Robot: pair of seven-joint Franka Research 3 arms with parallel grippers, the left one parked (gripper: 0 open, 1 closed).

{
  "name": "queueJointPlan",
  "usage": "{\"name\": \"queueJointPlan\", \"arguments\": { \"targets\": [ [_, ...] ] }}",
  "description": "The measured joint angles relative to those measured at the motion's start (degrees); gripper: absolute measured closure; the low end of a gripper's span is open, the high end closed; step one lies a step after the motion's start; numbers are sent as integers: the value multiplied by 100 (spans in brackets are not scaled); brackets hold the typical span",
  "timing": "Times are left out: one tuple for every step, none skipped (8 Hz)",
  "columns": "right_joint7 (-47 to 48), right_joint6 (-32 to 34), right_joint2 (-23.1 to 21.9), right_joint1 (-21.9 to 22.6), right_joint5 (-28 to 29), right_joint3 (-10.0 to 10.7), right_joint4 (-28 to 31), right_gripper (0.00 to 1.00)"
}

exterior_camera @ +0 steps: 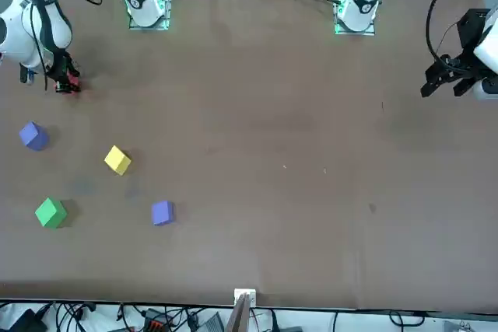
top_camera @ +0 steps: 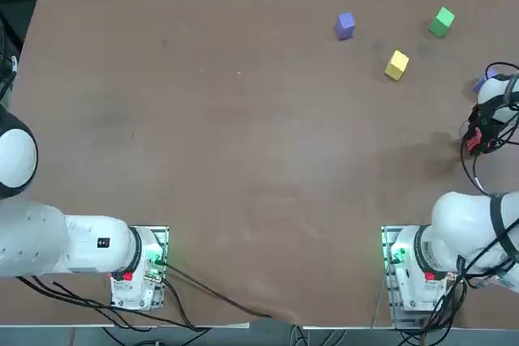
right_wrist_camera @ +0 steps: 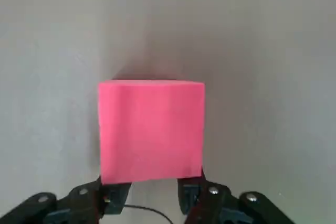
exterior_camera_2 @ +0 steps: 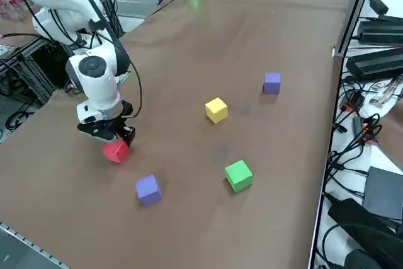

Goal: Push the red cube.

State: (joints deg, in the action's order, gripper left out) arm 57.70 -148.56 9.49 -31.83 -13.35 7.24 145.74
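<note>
Red cube [right_wrist_camera: 151,129] sits right at the tips of the right gripper [right_wrist_camera: 152,195], whose fingers are partly open and grip it. Both are low on the table [top_camera: 243,160] near its right edge, with a purple cube [exterior_camera_2: 148,189] just beyond, and the yellow cube [exterior_camera_2: 216,109] and green cube [exterior_camera_2: 238,175] further off. Contact looks made, so the push seems underway; how much sliding remains is unclear.

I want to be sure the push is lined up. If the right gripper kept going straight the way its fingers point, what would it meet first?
The red cube. In the wrist view it sits right ahead of the right gripper, whose partly open fingertips grip it. Beyond it only bare table shows.
</note>
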Motion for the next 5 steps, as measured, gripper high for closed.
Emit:
{"name": "queueJointPlan", "arguments": {
  "targets": [
    [-2, -1, 13, -26, -13, 0, -47, 46],
    [-2, -17, 53, -61, -21, 0, -105, 46],
    [-3, -62, 112, -113, -24, 0, -171, 46],
    [-20, -134, 195, -162, -27, 0, -228, 46],
    [-74, -206, 285, -202, -43, 0, -277, 46]
  ]
}}
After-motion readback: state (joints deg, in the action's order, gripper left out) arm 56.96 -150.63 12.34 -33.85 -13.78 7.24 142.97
